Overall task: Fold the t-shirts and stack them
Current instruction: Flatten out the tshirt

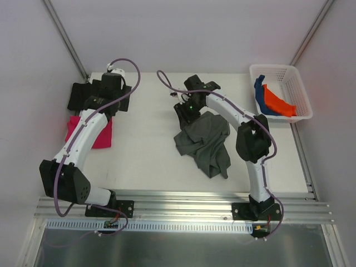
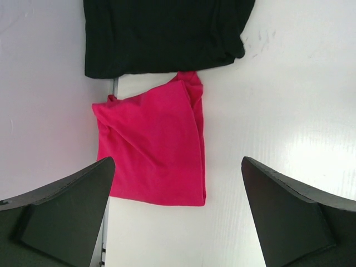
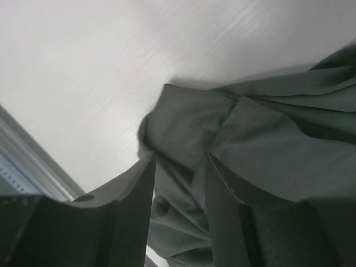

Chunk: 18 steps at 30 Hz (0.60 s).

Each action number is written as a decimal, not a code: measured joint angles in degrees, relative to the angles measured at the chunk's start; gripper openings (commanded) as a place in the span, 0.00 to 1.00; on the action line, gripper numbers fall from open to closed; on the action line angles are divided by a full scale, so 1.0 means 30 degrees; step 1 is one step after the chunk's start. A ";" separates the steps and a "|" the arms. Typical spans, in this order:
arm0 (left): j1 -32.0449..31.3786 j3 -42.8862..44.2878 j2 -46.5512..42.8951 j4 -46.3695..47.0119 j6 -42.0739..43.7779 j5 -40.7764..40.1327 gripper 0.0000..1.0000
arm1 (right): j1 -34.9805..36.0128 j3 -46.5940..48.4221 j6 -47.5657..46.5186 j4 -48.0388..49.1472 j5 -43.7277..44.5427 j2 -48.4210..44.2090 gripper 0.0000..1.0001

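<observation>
White flat tabletop (image 1: 150, 156) carries everything, and near its middle lies the crumpled dark grey cloth t-shirt (image 1: 206, 142), not yet folded; take it as your landmark. Well to the left of it sit the folded black cloth t-shirt (image 2: 161, 33) and the folded magenta cloth t-shirt (image 2: 156, 150), edges meeting, not stacked. To its right and beyond it, the white plastic lattice basket (image 1: 303, 94) holds the orange t-shirt (image 1: 278, 103) and blue t-shirt (image 1: 260, 92).

Your left gripper (image 2: 177, 161) hovers over the magenta shirt, jaws spread wide and empty. Your right gripper (image 3: 179, 161) is at the grey shirt's far edge, jaws partly apart with cloth showing in the gap; whether it is pinched, you cannot tell.

Bite several layers there and a lift will likely drag the whole bundle instead of spreading it. A shallow bite may slip.
</observation>
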 measured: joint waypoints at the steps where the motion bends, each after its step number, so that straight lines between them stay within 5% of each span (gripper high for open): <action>1: -0.0219 0.0000 -0.0211 0.0000 0.0022 0.0015 0.99 | -0.0044 0.0080 -0.0168 -0.0058 0.0277 0.0495 0.42; 18: -0.1472 0.0000 -0.1931 0.0007 0.0576 -0.0044 0.99 | -0.0087 0.2499 -0.1042 -0.0138 0.2484 0.4218 0.41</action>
